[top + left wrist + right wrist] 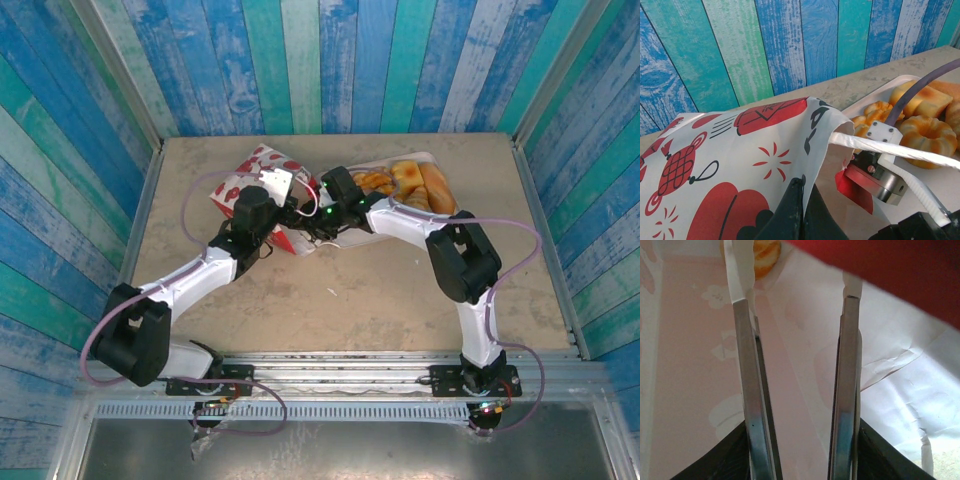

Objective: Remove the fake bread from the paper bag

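Extracting the fake bread (761,255) from the paper bag (735,160) calls for 2 coordinated holds. The left pincer (802,212) appears clamped on the bag's wall just beside the mouth. The bag lies on its side and stretches away ahead of the fingers and to their left. Treat this hold as the anchor and keep it fixed so the mouth does not collapse. The right pincer (801,455) grasps the metal tongs (751,390), whose 2 arms run straight ahead of it into the bag and stand apart, gripping nothing. The bread lies ahead of this pincer, beyond the white tip of the left tong arm and offset to that side, not between the tips. Advance the tongs and steer slightly left until the tips straddle the bread, then close gently, since the glossy shell will probably slip under a hard or off-centre pinch. Withdraw along the entry line to avoid snagging the paper. Other breads (927,134) rest on the white tray (875,91), just right of the left pincer, so deposit the piece there.
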Motion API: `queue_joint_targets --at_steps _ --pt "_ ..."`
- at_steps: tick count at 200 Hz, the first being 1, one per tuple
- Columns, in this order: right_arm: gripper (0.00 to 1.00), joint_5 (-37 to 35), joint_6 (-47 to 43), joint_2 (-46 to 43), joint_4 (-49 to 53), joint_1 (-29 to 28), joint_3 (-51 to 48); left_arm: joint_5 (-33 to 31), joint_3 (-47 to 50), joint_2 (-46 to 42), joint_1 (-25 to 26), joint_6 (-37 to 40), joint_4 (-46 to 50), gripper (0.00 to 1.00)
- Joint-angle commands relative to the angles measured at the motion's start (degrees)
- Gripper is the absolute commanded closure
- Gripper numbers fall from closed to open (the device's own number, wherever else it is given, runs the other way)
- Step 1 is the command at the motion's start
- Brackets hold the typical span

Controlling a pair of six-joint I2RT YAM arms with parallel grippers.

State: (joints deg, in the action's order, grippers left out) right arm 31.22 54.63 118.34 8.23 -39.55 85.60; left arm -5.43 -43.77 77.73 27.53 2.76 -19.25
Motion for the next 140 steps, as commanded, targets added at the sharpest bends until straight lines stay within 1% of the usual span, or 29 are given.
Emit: queue_joint_targets --at_steps 1,17,29,59,73,114,140 --pt "0.51 1.1 0.4 1.7 -1.5 0.3 2.0 3.4 -1.4 1.5 0.4 -0.7 -3.0 1.00" --pt "0.51 0.8 0.2 2.2 -1.1 0.2 2.6 3.8 -1.5 1.5 0.3 -0.7 -3.1 1.00" --pt "0.53 0.4 -0.1 2.5 -0.6 0.3 3.1 3.9 -1.6 1.5 0.3 -0.7 -3.0 1.00" --pt "0.70 0.1 -1.5 2.9 0.7 0.3 4.5 2.7 -1.2 1.3 0.3 -0.9 -2.5 1.00" --pt "0.75 0.0 -2.7 2.9 1.6 0.3 5.2 1.6 -0.6 1.0 0.3 -1.2 -2.6 1.00" --pt "0.83 -1.6 -6.1 -0.3 4.2 -0.3 4.1 -2.3 0.5 0.1 0.3 -1.6 -2.0 1.00" --pt "0.84 -1.9 -8.4 -3.6 5.0 -0.8 2.0 -4.4 0.3 -0.1 0.4 -1.9 -1.7 1.00"
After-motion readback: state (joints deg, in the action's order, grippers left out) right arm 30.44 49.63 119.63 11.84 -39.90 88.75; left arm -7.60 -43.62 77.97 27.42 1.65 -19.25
